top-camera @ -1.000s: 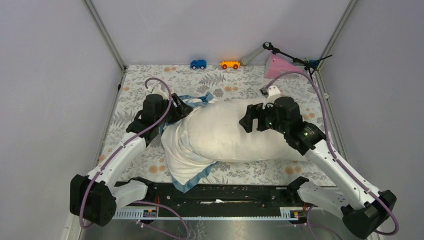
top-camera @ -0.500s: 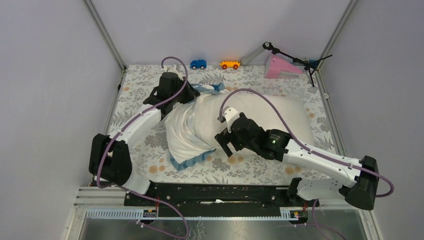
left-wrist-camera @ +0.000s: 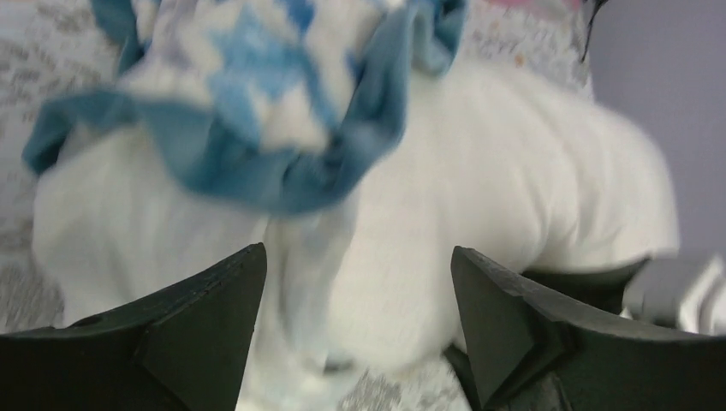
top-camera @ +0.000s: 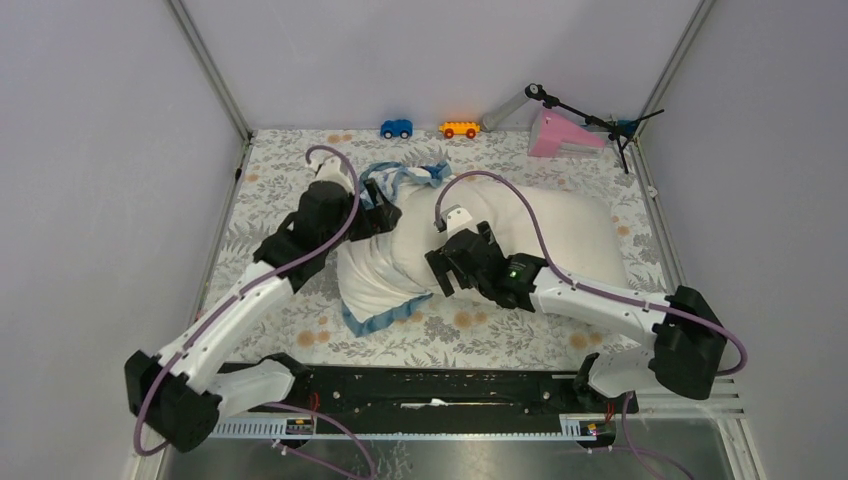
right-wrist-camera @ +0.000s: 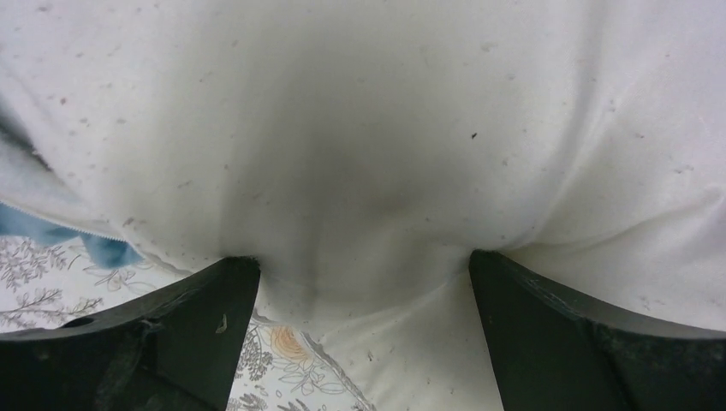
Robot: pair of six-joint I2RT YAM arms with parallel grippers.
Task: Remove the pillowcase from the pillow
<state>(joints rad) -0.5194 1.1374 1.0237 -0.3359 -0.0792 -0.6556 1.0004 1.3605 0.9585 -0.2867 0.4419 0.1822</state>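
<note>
1. The left arm (top-camera: 235,305) is extended diagonally forward and rightward from its base.
2. The left end effector (top-camera: 385,216) is pointed right, with its fingers (left-wrist-camera: 201,342) spread wide.
3. The right arm (top-camera: 610,305) is stretched low and leftward from its base.
4. The right end effector (top-camera: 443,272) is pointed left, with its fingers (right-wrist-camera: 171,342) spread wide.
5. The two end effectors are placed near each other, not touching.

A lab test cell: plain walls (top-camera: 450,50), aluminium posts (top-camera: 210,70).
</note>
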